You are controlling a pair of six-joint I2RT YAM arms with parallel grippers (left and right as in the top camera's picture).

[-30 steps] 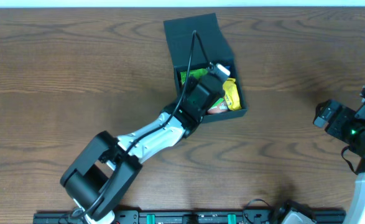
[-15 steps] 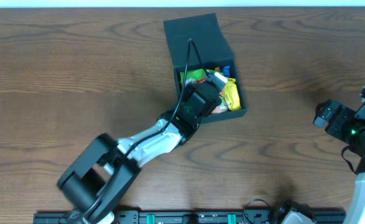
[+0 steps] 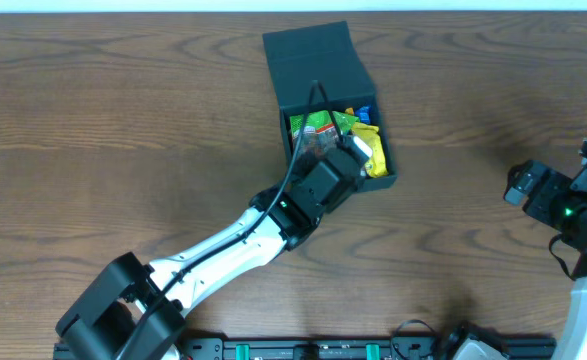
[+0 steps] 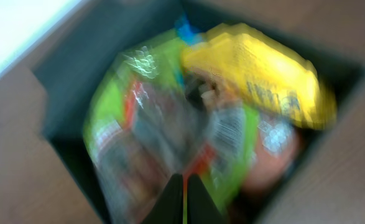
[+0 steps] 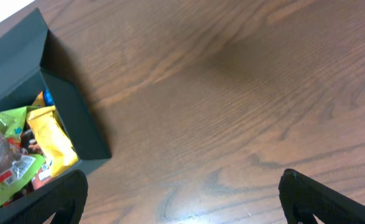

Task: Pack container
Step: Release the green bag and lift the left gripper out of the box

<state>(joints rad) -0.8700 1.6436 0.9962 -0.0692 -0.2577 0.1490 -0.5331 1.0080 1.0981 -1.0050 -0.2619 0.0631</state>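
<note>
The dark teal container [image 3: 381, 183] stands at the table's centre back with its flap lid [image 3: 313, 55] open toward the far side. Snack packets fill it, with a yellow packet [image 3: 373, 150] on the right and a green packet [image 3: 313, 124] on the left. My left gripper [image 3: 343, 160] hovers over the container's near half. In the blurred left wrist view my left gripper [image 4: 183, 199] is shut, with nothing between the tips, just above the packets. My right gripper [image 5: 182, 205] is open over bare wood, far to the right of the container [image 5: 76, 121].
Brown wooden table [image 3: 123, 120] all round the container. The right arm [image 3: 573, 210] sits at the table's right edge. A black rail with cables runs along the front edge [image 3: 303, 350].
My left gripper has slid from the middle of the container toward its near edge, still shut, and the arm's elbow has swung out. The right arm has not moved.
</note>
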